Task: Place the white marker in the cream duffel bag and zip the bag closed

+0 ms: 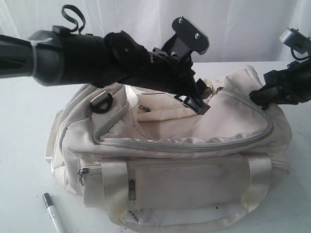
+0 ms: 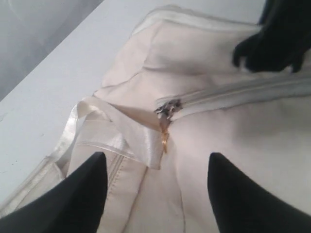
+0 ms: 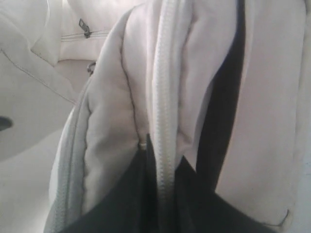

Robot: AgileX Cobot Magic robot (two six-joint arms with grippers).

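Opening the cream duffel bag: the right gripper is pinching it, the left gripper is hanging open. Next, I think, picking up the white marker.

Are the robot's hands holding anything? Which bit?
The right gripper pinches the cream duffel bag by its zipper seam. The left gripper is open, holding nothing.

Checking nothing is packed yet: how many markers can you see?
1. The marker lies on the table, outside the bag, by its lower left corner in the exterior view. Others could be hidden inside.
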